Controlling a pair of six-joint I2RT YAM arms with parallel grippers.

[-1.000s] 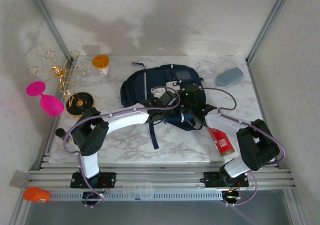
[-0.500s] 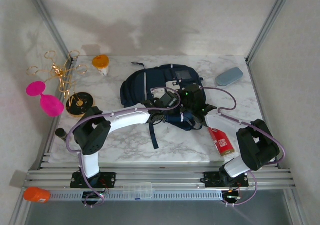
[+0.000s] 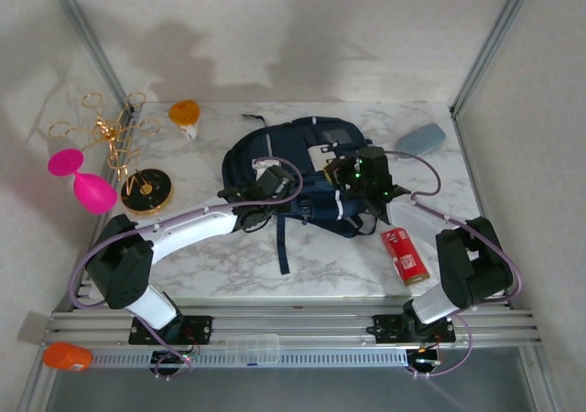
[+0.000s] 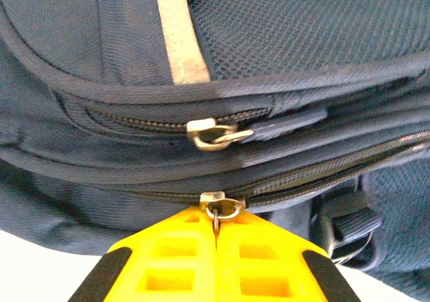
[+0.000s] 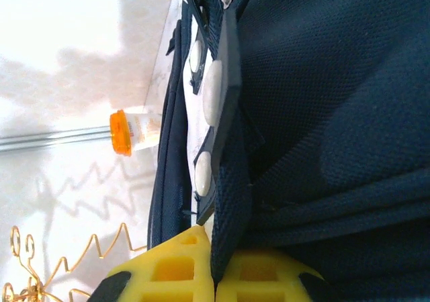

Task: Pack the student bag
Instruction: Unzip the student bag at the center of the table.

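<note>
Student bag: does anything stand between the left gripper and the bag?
Nothing visible does. The left gripper is shut on the lower zipper pull of the student bag, with no object between them.

Navy student bag with white trim lines, flat at mid table, dark strap nearward.

From high above the near edge, my top camera looks down across the white marble table. My 2 wrist cameras sit close against the large navy blue fabric backpack, shared by all 3 views.
</note>
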